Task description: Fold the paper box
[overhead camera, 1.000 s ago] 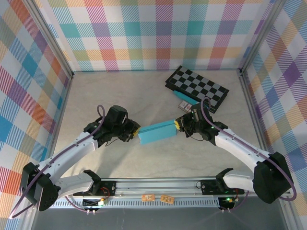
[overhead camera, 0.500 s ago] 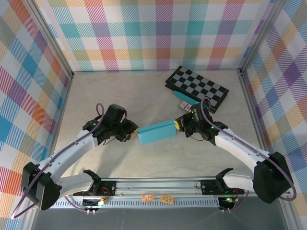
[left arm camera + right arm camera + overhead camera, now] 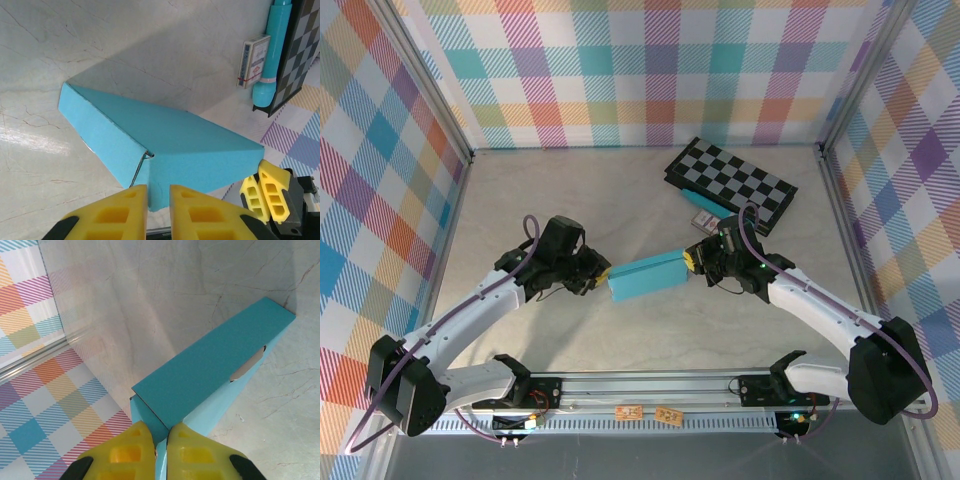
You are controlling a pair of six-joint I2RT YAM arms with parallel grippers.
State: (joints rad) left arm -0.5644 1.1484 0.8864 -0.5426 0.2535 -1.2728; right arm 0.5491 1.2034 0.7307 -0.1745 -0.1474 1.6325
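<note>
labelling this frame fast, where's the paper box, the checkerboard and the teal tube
paper box (image 3: pixel 649 275): top external view, middle of its teal top face
checkerboard (image 3: pixel 728 180): top external view, centre of the checkered surface
teal tube (image 3: pixel 274 41): left wrist view, midway along its body

The left end effector (image 3: pixel 603 273) has edged back toward the paper box (image 3: pixel 648 276)

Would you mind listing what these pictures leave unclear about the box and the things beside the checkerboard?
Left end effector: bottom edge of the left wrist view cuts its fingers, so a grip on the box is unsure.
Box's inside: hidden by its own teal panels, every view.
Card pack: print too small to read, left wrist view.
Tube: far end cut by the top edge, left wrist view.
</note>
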